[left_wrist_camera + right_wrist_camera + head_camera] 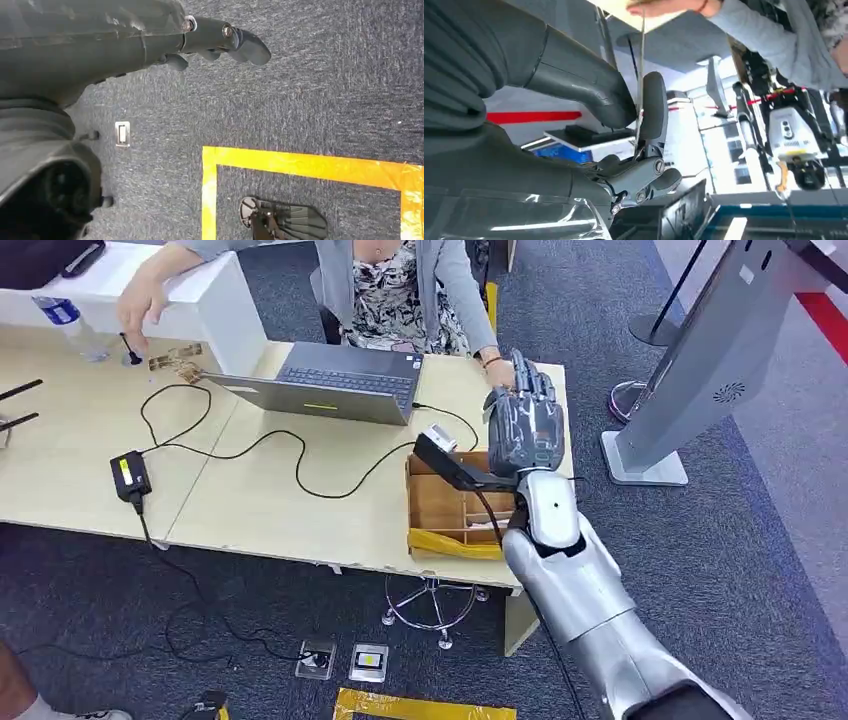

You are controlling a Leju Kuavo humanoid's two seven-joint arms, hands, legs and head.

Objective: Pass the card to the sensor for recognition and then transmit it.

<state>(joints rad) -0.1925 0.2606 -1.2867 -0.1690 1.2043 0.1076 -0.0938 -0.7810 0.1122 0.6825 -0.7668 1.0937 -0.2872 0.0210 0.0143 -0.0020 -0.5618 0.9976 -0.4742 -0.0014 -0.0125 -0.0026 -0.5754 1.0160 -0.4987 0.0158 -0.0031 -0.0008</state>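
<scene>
Now pinching the card (642, 75), seen edge-on, between thumb and a finger of the right hand (525, 420).

Holding it raised above the wooden box (440, 502) at the right end of the table (250, 500), just beside a seated person's hand (500, 368), with the card's far edge reaching that hand's fingertips in the right wrist view. Hanging the left hand (220, 40) over dark carpet (300, 100) near a yellow tape line (300, 165), fingers loosely apart, gripping nothing. Sharing the table with a laptop (340, 385) and a black adapter (130, 475); flanked to the right by a grey stand (700, 360).
</scene>
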